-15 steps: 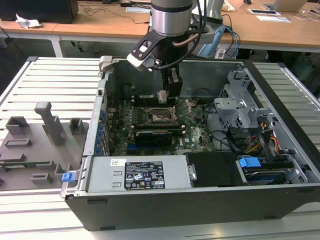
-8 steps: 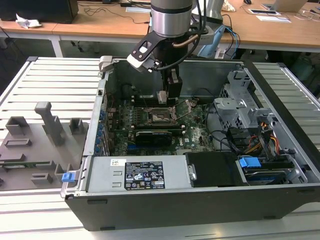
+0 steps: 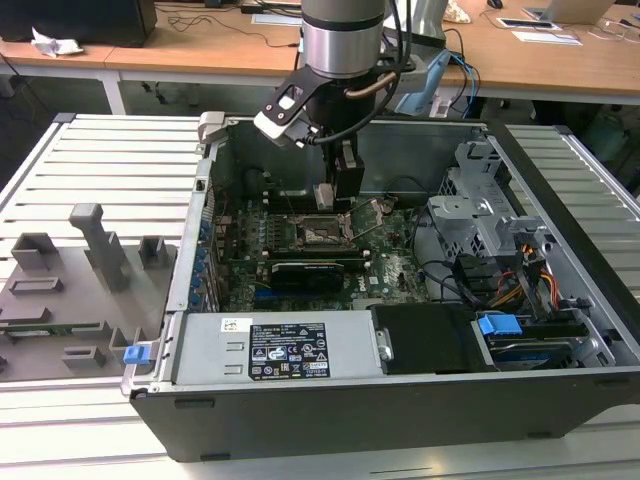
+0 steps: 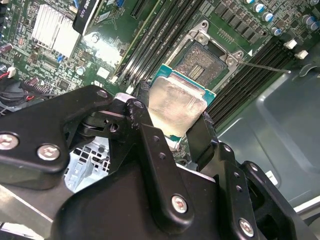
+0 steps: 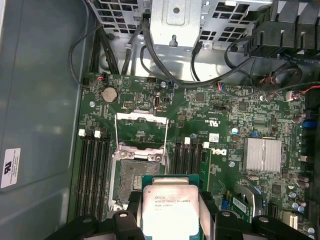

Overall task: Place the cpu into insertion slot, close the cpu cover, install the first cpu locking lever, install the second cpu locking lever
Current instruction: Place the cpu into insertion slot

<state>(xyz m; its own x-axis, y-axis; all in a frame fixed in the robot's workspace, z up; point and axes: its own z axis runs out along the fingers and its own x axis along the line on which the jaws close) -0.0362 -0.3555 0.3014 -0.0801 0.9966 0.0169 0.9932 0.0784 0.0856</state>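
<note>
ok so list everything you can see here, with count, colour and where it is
cpu: one, silvery top with green edge, held over the board near the slot
slot: one, dark, on the board, empty
cover: one, silvery, swung open off the slot
board: one, green, inside the case
heatsink: one, silvery, on the board
card: one, black, on the board
case: one, dark grey, open, on the table
table: one, pale grey slats
fixtures: several, grey, on the table at the exterior view's left
arm: one, silver-grey, above the case
end effector: one, black, shut on the cpu
</note>
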